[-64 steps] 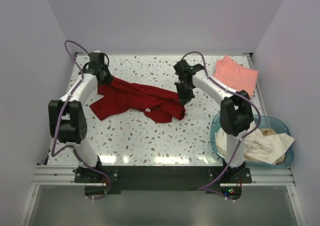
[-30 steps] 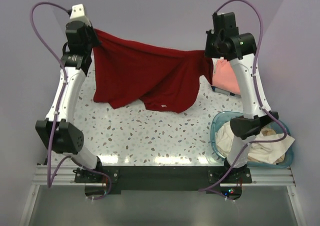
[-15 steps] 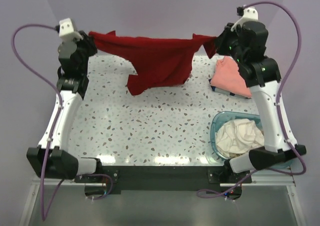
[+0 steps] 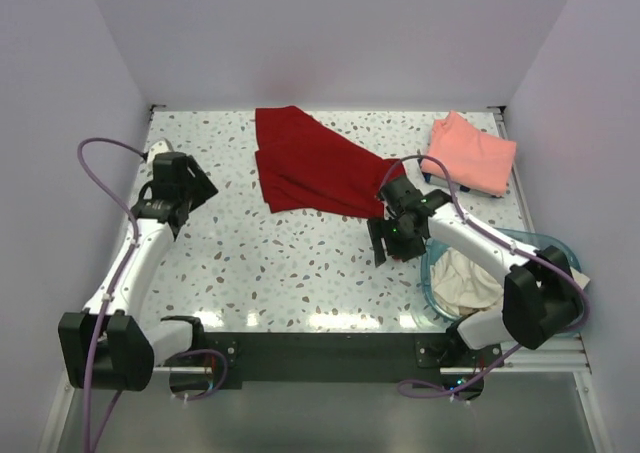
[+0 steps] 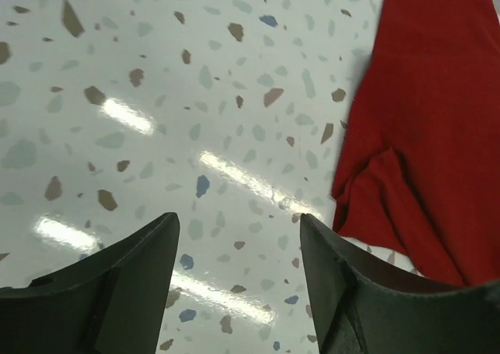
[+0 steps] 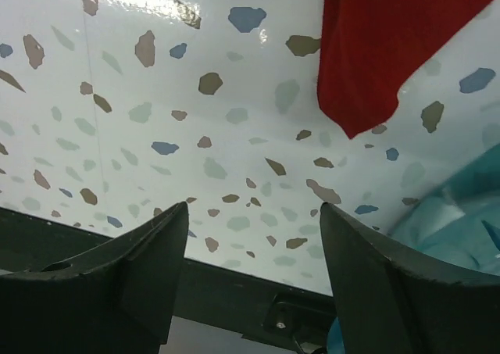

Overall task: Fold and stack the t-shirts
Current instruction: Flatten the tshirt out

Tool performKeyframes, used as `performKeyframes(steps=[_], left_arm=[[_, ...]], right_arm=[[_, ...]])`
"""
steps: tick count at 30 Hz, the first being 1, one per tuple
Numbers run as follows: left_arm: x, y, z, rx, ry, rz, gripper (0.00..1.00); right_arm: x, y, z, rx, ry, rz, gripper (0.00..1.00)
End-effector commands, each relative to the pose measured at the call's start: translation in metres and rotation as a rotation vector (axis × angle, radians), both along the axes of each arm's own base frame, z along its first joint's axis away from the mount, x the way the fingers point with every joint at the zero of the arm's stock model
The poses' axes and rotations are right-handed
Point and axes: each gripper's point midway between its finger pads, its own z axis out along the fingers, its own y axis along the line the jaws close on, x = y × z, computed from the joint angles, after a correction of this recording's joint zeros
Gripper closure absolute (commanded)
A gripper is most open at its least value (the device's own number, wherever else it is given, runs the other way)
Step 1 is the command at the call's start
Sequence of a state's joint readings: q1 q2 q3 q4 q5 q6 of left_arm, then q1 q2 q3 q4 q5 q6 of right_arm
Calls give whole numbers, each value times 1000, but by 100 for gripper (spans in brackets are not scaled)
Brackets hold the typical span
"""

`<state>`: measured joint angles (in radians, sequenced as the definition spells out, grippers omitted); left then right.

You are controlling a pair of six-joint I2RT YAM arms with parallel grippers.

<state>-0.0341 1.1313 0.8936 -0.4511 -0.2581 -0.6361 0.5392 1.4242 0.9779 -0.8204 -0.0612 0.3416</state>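
Observation:
The dark red t-shirt (image 4: 310, 163) lies loosely bunched on the speckled table at the back middle, held by nothing. Its edge shows at the right of the left wrist view (image 5: 426, 127), and one corner shows at the top of the right wrist view (image 6: 375, 49). My left gripper (image 4: 195, 188) (image 5: 237, 223) is open and empty over bare table, left of the shirt. My right gripper (image 4: 385, 245) (image 6: 254, 209) is open and empty just past the shirt's near right corner. A salmon-pink t-shirt (image 4: 472, 151) lies folded at the back right. Cream-white t-shirts (image 4: 465, 278) fill the basket.
The translucent teal basket (image 4: 545, 245) (image 6: 457, 221) stands at the near right, partly under the right arm. The table's dark front rail (image 6: 234, 291) shows below the right fingers. Purple walls close in the table on three sides.
Both grippers opened and let go of the red t-shirt, which dropped from its raised spread onto the table. Both arms came back toward the near side.

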Motion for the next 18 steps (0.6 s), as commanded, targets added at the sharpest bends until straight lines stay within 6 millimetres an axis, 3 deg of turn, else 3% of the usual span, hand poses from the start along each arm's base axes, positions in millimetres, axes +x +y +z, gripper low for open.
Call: performKeyframes(steps=[1,2,5,8,9,10,11,13,14,16,18], left_arm=[[19,-45,-13,-148,-9,-171,33],[22,-59,-26,-160,19,-219,34],[35,-103,-36,-213,17,-356,35],[63,-138,-25,-210,-39,-449,35],[64,-142,-33,-212,-23,-458,36],[75,-148,-23,-204,-48,-475,37],[80,-152,-34,-199,-23,-480,37],[95,-152,-32,-175,-37,-473,41],[101,-151,-44,-165,-14,-465,42],[115,-154,-41,-147,-31,-474,46],[124,-159,-53,-144,-16,-490,49]], right_arm=[[21,1,33,15,-115,4,28],[30,-1,37,-7,-134,-17,28],[45,1,41,-27,-156,-76,28],[55,10,42,9,-165,-141,28],[56,12,42,18,-165,-148,28],[58,13,42,24,-168,-155,28],[60,14,43,30,-172,-166,28],[63,12,45,19,-184,-172,28],[64,12,47,16,-191,-170,28],[65,9,49,9,-198,-173,28],[65,5,52,3,-207,-181,28]])
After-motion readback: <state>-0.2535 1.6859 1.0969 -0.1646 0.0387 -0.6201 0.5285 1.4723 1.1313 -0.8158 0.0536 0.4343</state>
